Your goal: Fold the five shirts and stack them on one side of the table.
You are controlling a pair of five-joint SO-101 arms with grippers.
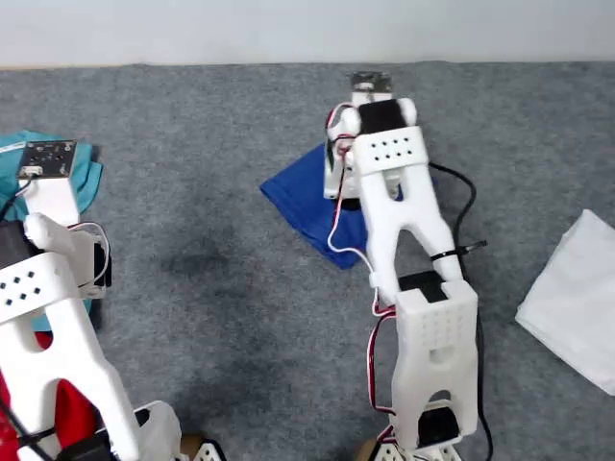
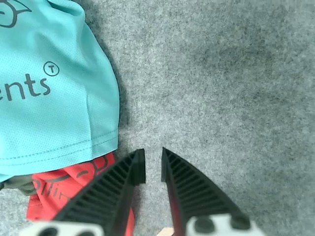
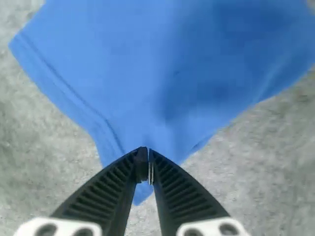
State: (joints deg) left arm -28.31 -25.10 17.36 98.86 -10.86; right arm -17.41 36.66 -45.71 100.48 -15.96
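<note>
My right gripper (image 3: 147,158) is shut with nothing in it above a blue shirt (image 3: 162,69), and the cloth lies on the table. From above, the blue shirt (image 1: 306,204) lies flat at the table's middle under the right arm (image 1: 389,192). A teal shirt (image 2: 49,88) with print lies on a red shirt (image 2: 74,184) at the left side. Beside their edge, over bare carpet, my left gripper (image 2: 152,161) is open by a narrow gap with nothing in it. A folded white shirt (image 1: 577,298) rests at the right edge.
Grey carpet (image 1: 211,279) covers the table, with free room between the two arms. A strip of dark cloth (image 2: 12,186) peeks out under the teal shirt. Cables run along the right arm. A pale wall borders the far edge.
</note>
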